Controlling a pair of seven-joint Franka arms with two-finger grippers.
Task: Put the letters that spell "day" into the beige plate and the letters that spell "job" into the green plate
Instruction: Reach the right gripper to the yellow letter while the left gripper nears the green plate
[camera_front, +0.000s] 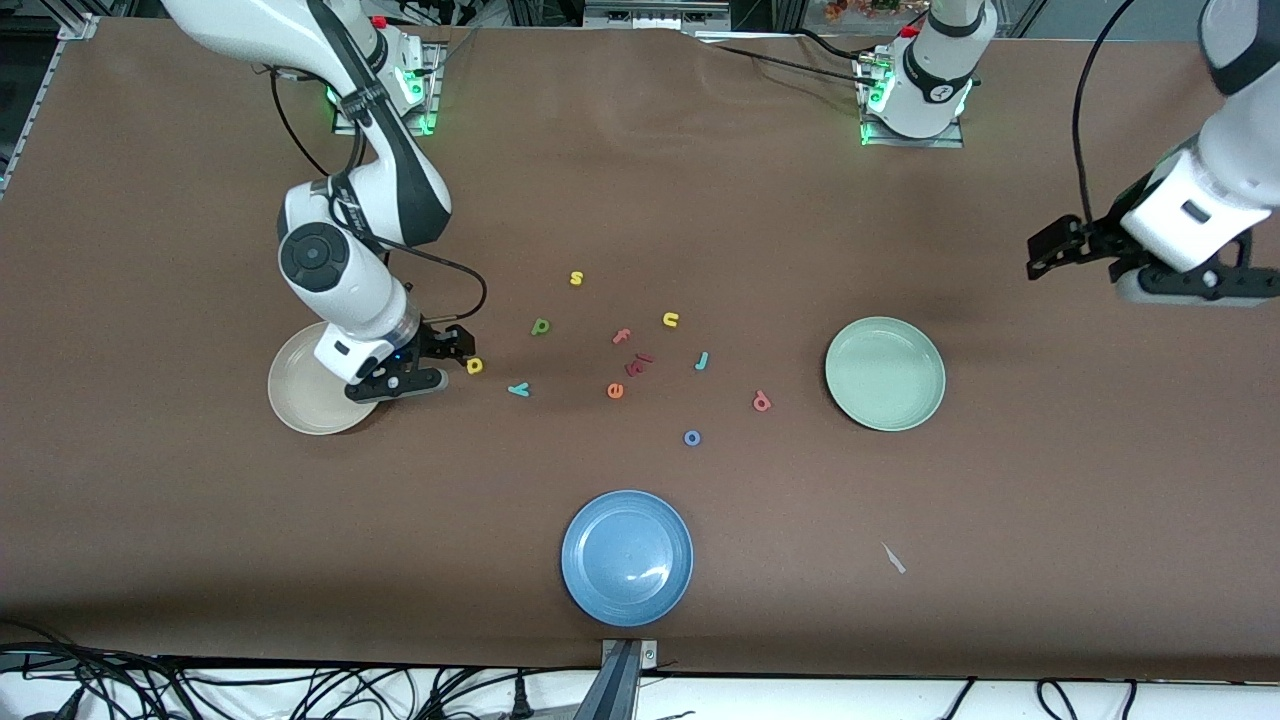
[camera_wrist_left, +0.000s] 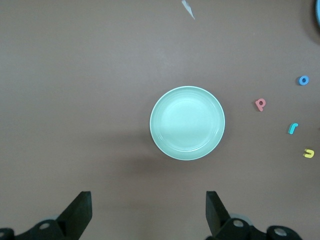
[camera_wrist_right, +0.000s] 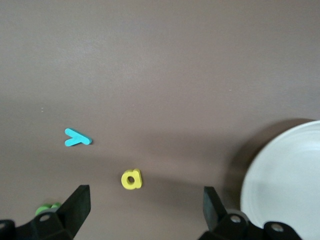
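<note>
Right wrist view shows the right gripper (camera_wrist_right: 142, 212) spread wide and empty, low over the table beside the beige plate (camera_wrist_right: 285, 185), with the yellow letter (camera_wrist_right: 132, 179) lying between its fingers' lines. The plate holds nothing. To grasp well, it should centre on the letter before closing. The left gripper (camera_wrist_left: 148, 215), also wide and empty, moves high over the table near the green plate (camera_wrist_left: 187, 123).
</note>
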